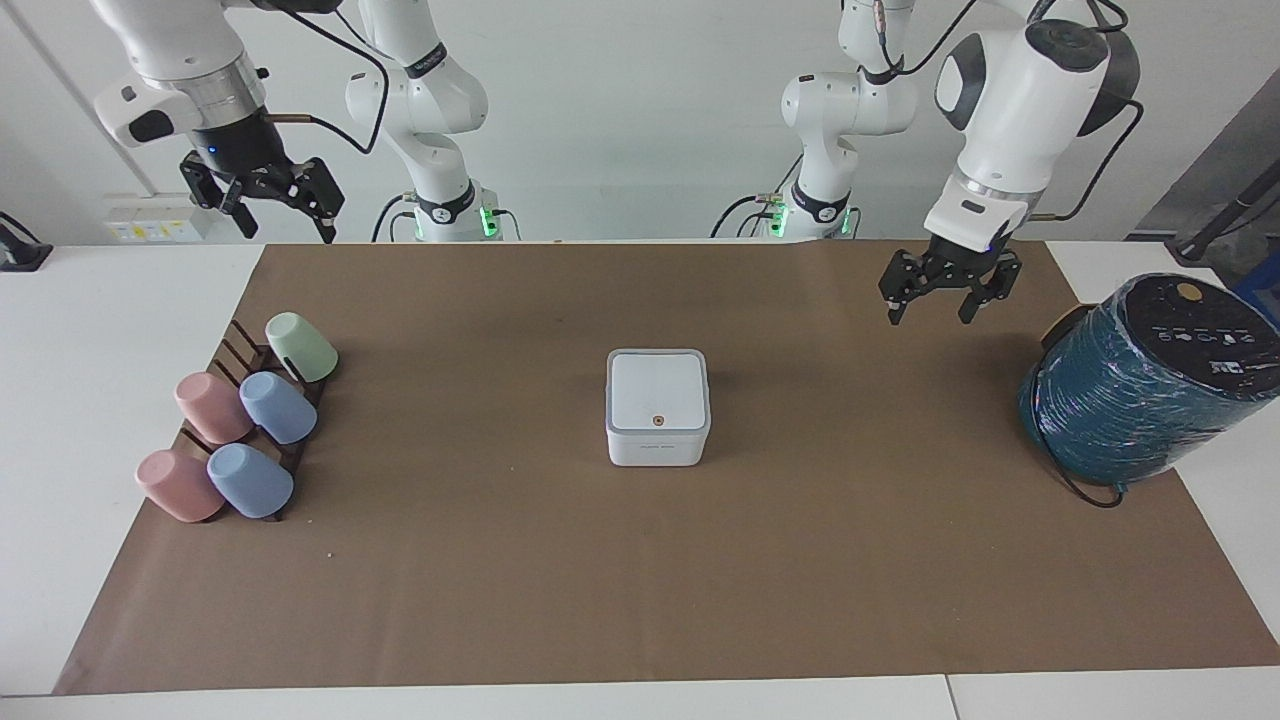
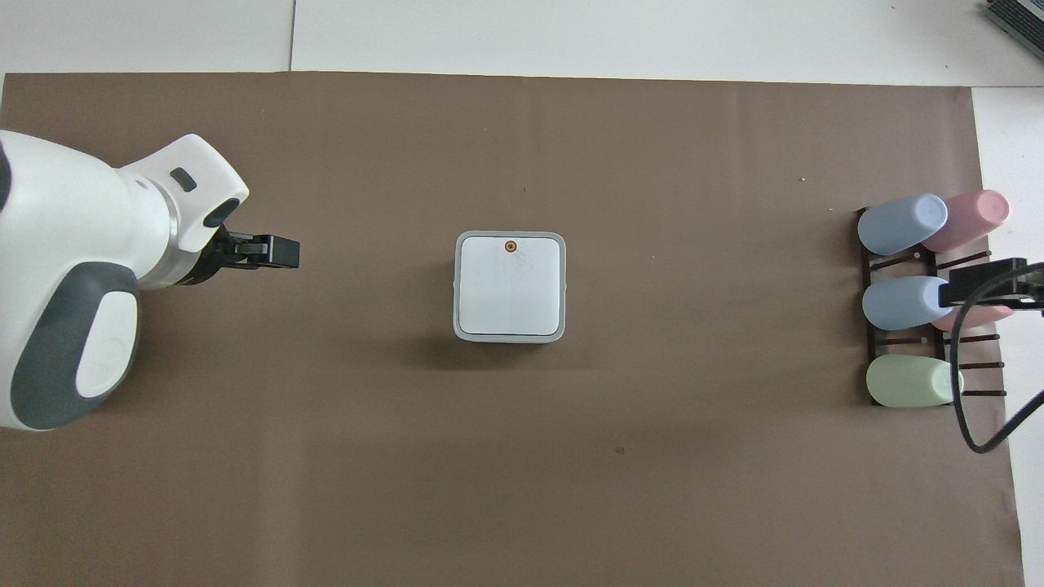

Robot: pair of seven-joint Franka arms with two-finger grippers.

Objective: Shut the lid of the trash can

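The can (image 1: 658, 408) sits in the middle of the brown mat (image 1: 520, 600), and its lid (image 1: 657, 389) lies flat inside the grey rim with the orange dot (image 1: 657, 420) on top. No gap shows along any edge in either view, so the lid looks to me already shut.

The left gripper (image 1: 948, 297) hangs in the air with its fingers spread wide and nothing between them, over the mat between the can and the teal roll (image 1: 1150, 380), well apart from both. The right gripper (image 1: 262, 197) waits high up, over the table's edge at its own end, above the rack of cups (image 1: 240, 420), fingers apart and empty too.

I judge that what remains is only to clear out cleanly. The left arm does well to go up and home with its elbow and cable kept off the teal roll, which stands near it. It should not sweep low over the can, since a knock on the edge could pop the flap. If a final check is wanted, a light press near the dot is enough.
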